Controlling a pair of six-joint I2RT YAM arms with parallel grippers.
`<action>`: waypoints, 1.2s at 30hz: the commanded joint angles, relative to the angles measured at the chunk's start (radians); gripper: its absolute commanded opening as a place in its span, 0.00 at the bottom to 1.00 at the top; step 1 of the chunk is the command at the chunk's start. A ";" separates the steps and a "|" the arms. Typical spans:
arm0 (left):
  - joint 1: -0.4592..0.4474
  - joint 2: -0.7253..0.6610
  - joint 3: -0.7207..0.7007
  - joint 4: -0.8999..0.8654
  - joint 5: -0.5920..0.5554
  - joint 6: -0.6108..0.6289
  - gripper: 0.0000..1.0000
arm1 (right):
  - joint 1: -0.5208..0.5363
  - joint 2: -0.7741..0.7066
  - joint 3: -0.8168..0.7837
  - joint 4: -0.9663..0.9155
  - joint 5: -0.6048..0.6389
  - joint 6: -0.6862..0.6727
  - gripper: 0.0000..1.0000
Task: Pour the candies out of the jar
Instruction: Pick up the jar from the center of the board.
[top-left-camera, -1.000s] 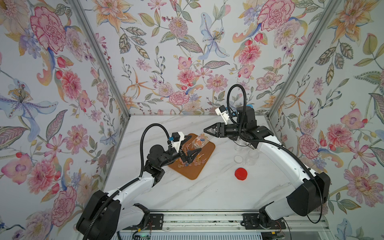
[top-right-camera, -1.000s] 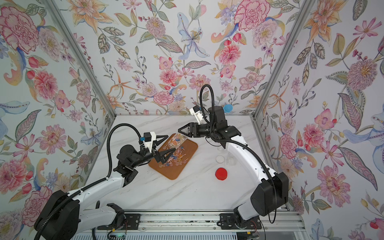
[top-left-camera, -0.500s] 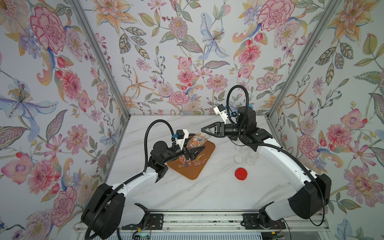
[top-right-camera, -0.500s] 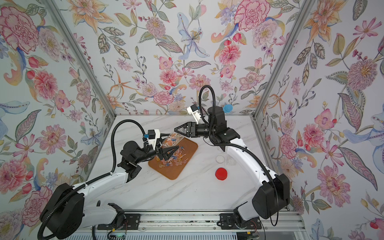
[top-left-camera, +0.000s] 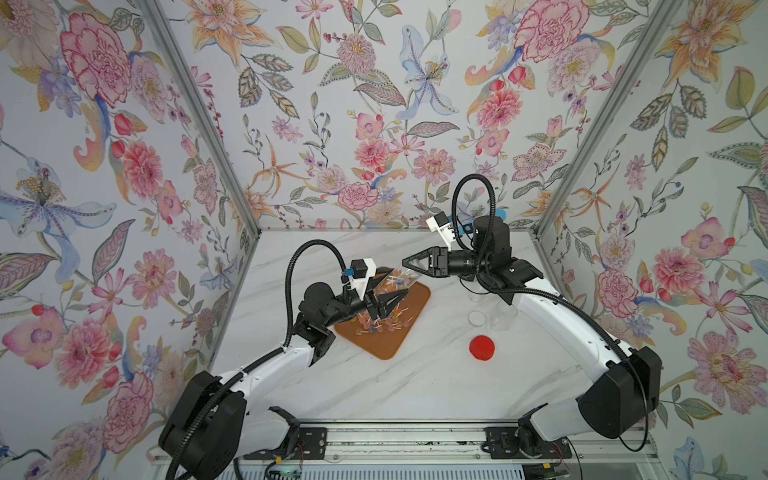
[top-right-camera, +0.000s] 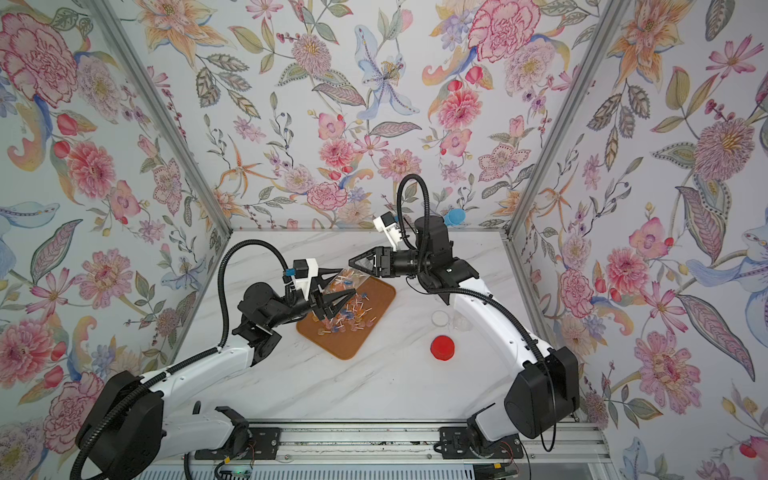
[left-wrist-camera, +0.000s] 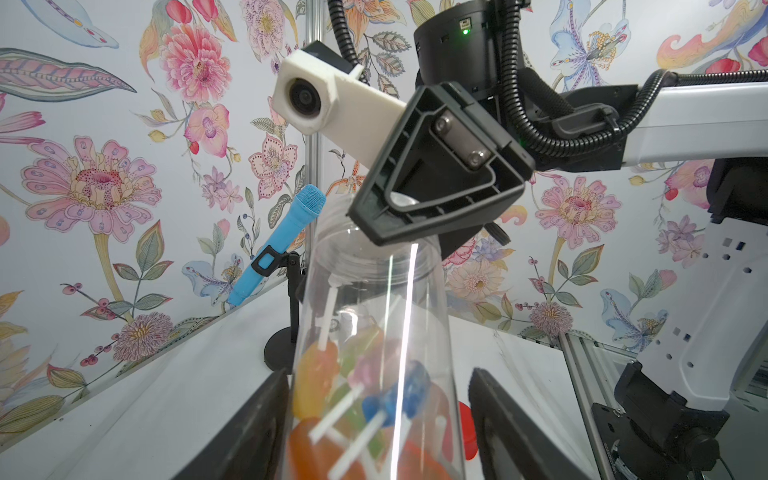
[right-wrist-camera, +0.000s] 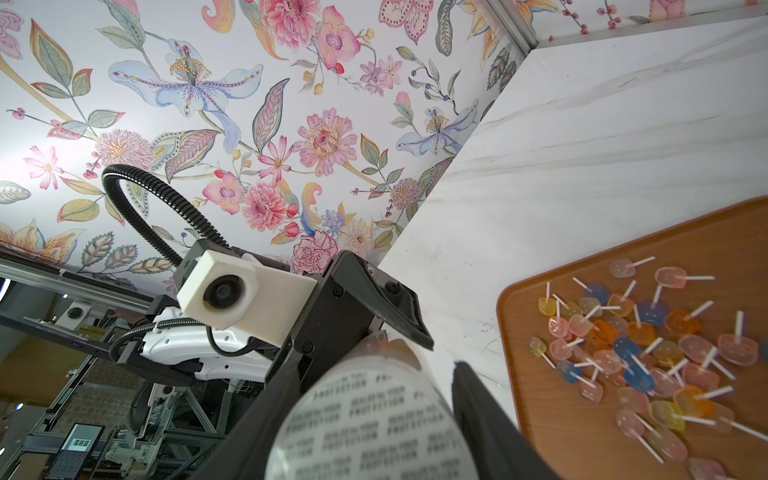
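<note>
Stereo pair overhead; both wrist views near jar (left-wrist-camera: 365, 291).

Dark print runs in repeated rows across the round whitish end of the clear plastic jar (right-wrist-camera: 374, 419) in the right wrist view. It is blurred, but "PROTECTION" can be read. No other label, brand, number or sign is legible anywhere.
</note>
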 joint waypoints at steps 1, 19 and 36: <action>-0.006 0.015 0.021 0.003 -0.001 0.001 0.70 | 0.012 -0.028 -0.010 0.061 -0.011 0.012 0.33; -0.006 0.004 0.042 -0.034 0.013 0.016 0.40 | 0.007 -0.032 -0.006 0.056 0.002 0.006 0.35; -0.046 -0.047 -0.094 0.016 -0.307 0.093 0.00 | 0.040 -0.046 -0.045 0.028 0.440 0.121 0.89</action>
